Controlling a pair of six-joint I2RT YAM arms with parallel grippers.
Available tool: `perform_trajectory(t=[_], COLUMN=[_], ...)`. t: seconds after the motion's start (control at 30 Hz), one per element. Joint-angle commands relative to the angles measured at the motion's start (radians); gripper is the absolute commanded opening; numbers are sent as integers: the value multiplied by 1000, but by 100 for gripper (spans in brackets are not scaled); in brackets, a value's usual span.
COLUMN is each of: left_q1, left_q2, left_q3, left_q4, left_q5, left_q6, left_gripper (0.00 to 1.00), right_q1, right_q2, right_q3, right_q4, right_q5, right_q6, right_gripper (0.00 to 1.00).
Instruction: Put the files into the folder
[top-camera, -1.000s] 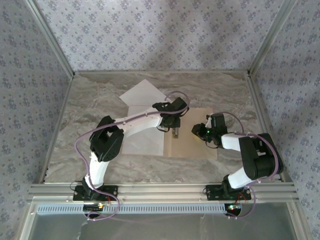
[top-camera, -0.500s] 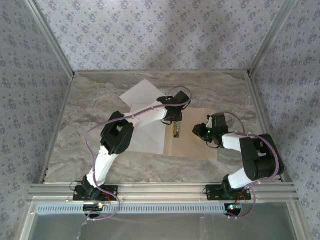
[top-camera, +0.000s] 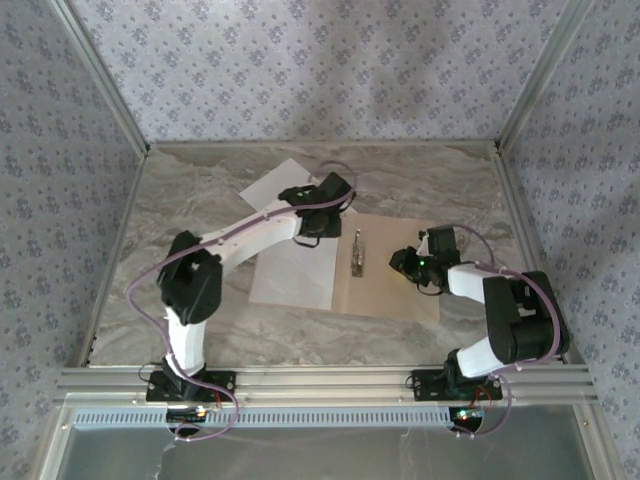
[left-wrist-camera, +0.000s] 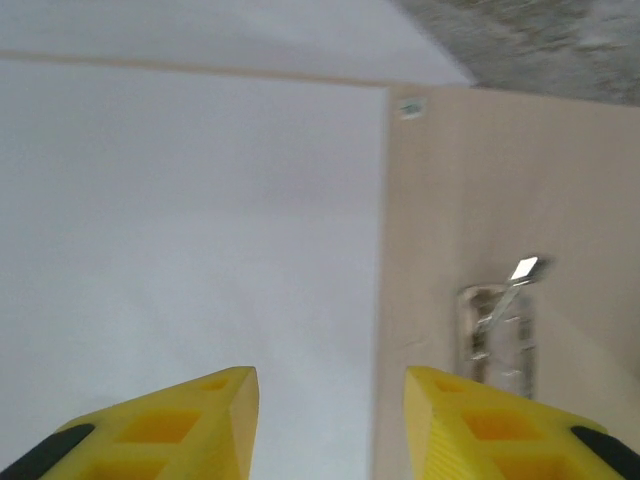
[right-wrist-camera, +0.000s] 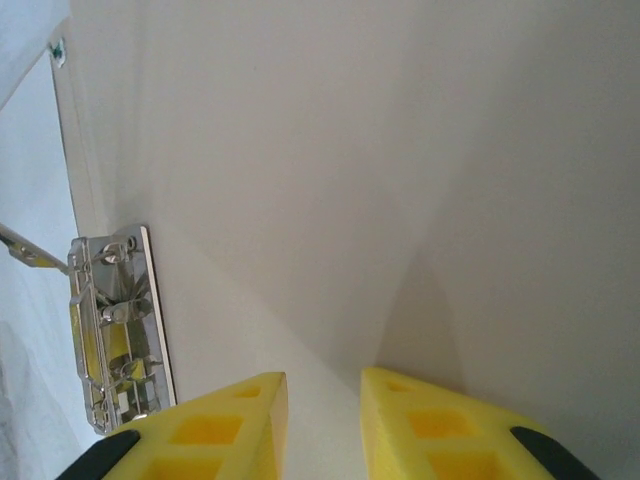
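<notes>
Left gripper, jaws apart, empty, hovers over sheet; right gripper, jaws narrowly parted, empty, over folder. Best: slide sheet flat toward clip.

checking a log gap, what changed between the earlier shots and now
The left gripper came off the metal clip, moving up and a little to the left, and now hangs open over the near white sheet beside the folder. Whether it had gripped the clip cannot be told. The right gripper, the far sheet, the near white sheet and the folder stayed about where they were.
</notes>
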Motion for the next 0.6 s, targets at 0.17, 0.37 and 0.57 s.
perform_trajectory(t=[0.17, 0.37, 0.57], left_q1=[96, 107, 86], left_q2=[-119, -149, -197], left_q3=[-315, -466, -592], left_q4=[83, 133, 192], left_q5=[31, 69, 123], left_q6=[-87, -139, -195], left_gripper=[42, 41, 41], right_q1=[-102, -148, -174], right_q2=[11, 18, 48], right_q3=[26, 64, 94], right_q4=[-154, -197, -207], right_q5=[3, -9, -29], right_q6=[-32, -62, -89], right_gripper=[29, 29, 32])
